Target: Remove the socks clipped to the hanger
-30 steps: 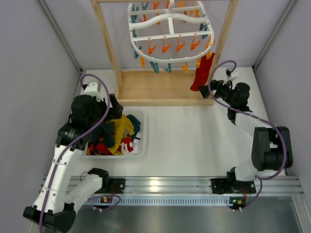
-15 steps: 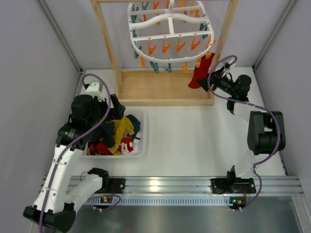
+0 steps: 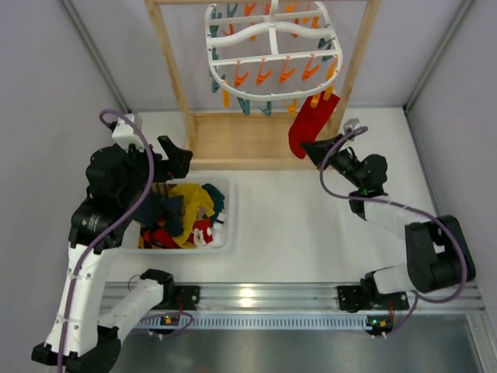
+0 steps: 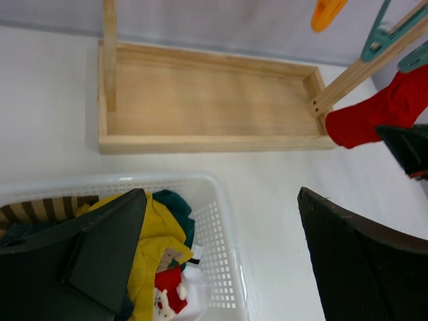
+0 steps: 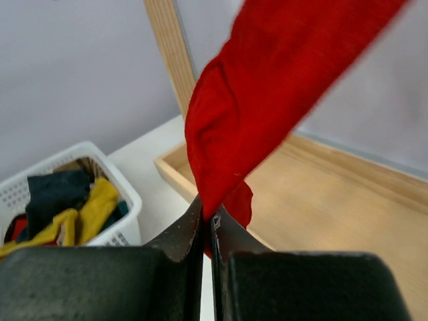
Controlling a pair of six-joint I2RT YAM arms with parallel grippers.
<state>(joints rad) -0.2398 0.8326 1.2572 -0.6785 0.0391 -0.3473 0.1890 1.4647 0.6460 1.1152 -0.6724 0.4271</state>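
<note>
White oval hanger, orange and teal pegs dangling, hangs level over the bench's far edge, mid-right. Plain red sock runs from the hanger's near-right pegs, pulled slantwise down-left, its lower end pinched in the right gripper. Yellow sock and navy sock crumpled in basket, near left edge.

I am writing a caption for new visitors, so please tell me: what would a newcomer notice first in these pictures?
First, the red sock, stretched slantwise from the white hanger at the top down to the right claw, which is shut on its lower end. Next, the white basket of colourful clothes at the left, with the left claw open near its far edge.
</note>
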